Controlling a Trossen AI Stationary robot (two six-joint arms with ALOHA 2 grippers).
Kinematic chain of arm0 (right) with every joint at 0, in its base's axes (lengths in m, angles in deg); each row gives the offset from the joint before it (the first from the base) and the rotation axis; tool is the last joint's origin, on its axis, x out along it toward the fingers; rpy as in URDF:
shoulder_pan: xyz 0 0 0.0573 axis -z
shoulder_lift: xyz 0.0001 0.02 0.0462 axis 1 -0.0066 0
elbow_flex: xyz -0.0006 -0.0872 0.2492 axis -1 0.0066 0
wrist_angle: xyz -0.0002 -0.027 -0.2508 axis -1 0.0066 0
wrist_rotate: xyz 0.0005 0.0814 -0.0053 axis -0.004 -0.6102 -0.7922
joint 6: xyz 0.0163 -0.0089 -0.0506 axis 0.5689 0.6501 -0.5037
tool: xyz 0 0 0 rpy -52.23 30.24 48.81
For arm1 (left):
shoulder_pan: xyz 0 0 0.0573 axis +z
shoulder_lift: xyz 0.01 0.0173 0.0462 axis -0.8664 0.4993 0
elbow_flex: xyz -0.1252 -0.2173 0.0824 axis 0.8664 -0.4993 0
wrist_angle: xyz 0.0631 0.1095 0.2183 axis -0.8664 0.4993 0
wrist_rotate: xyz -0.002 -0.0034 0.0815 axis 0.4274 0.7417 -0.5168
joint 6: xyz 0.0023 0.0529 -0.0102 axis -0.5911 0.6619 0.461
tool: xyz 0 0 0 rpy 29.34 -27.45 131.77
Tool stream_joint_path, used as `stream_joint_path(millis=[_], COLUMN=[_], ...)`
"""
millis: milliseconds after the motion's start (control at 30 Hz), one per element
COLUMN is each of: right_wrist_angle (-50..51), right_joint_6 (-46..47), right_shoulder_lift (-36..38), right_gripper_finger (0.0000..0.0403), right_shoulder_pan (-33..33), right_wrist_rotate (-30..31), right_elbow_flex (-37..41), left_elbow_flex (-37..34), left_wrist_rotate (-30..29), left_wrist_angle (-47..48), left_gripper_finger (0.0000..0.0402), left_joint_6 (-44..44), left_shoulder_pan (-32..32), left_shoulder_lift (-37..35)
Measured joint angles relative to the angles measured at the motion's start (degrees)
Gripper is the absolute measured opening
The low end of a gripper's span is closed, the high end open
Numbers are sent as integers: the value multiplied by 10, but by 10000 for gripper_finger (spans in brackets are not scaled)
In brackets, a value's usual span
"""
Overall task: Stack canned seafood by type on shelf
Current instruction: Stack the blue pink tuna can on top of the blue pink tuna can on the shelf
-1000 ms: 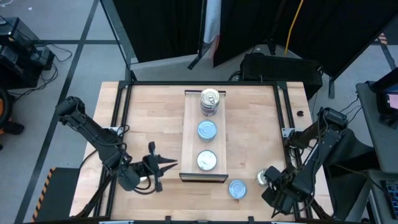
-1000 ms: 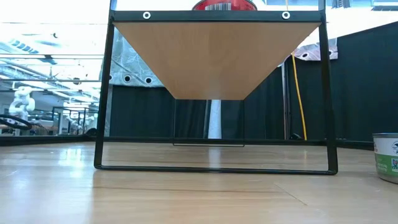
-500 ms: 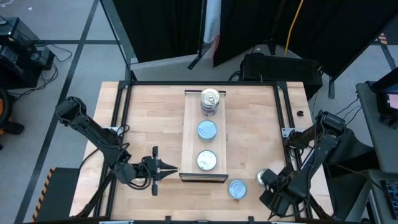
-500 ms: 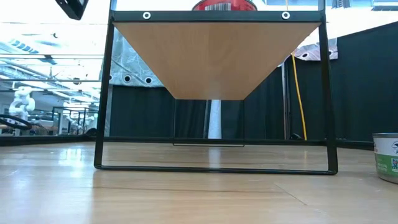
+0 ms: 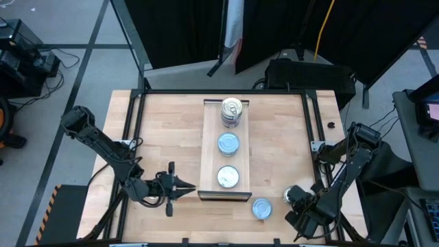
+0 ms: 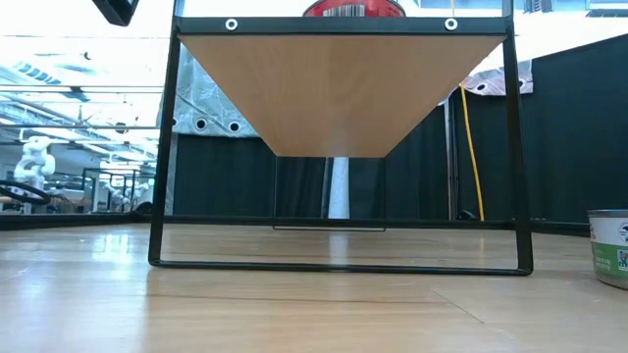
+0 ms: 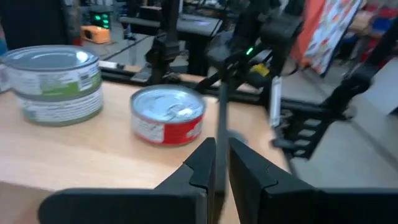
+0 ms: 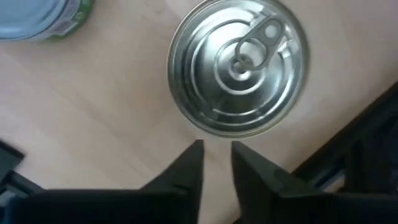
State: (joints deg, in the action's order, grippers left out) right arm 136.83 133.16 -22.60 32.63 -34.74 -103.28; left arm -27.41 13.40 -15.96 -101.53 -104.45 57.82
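Observation:
The shelf (image 5: pixel 209 137) stands mid-table and carries a stack topped by a silver pull-tab tin (image 5: pixel 232 108), a blue tin (image 5: pixel 228 144) and a white-topped tin (image 5: pixel 228 176). On the table by its near right corner rest a blue tin (image 5: pixel 261 208) and a silver pull-tab tin (image 5: pixel 293 195) (image 8: pixel 239 65). My right gripper (image 8: pixel 216 155) hovers, closing, just short of that silver tin, pointing down. My left gripper (image 5: pixel 184 185) is shut, level, left of the shelf's near end, and points at it.
The shelf board sits raised on a black frame (image 6: pixel 162 147) with open room beneath it. The blue tin shows at the right edge of the low view (image 6: pixel 610 245). Black rails (image 5: pixel 134 123) run along the table's left and right sides.
My left gripper has turned about its own axis and shifted a little toward the table's near edge, still pointing at the shelf. The tins have stayed where they were.

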Motion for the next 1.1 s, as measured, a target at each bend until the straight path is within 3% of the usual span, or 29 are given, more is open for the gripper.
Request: stream_joint_path(millis=[200, 1100], right_wrist_angle=[-37, -27], right_joint_6=[18, 45], right_shoulder_lift=[-1, -30], right_gripper_finger=[5, 1], right_shoulder_pan=[0, 0], right_wrist_rotate=[1, -14], right_elbow_flex=[15, 15], left_elbow_flex=[0, 0], left_wrist_rotate=[34, 34], left_wrist_angle=[-5, 11], left_gripper_finger=[42, 42], left_joint_6=[-8, -13], left_shoulder_pan=[-11, -37], left_shoulder_lift=[-37, -49])
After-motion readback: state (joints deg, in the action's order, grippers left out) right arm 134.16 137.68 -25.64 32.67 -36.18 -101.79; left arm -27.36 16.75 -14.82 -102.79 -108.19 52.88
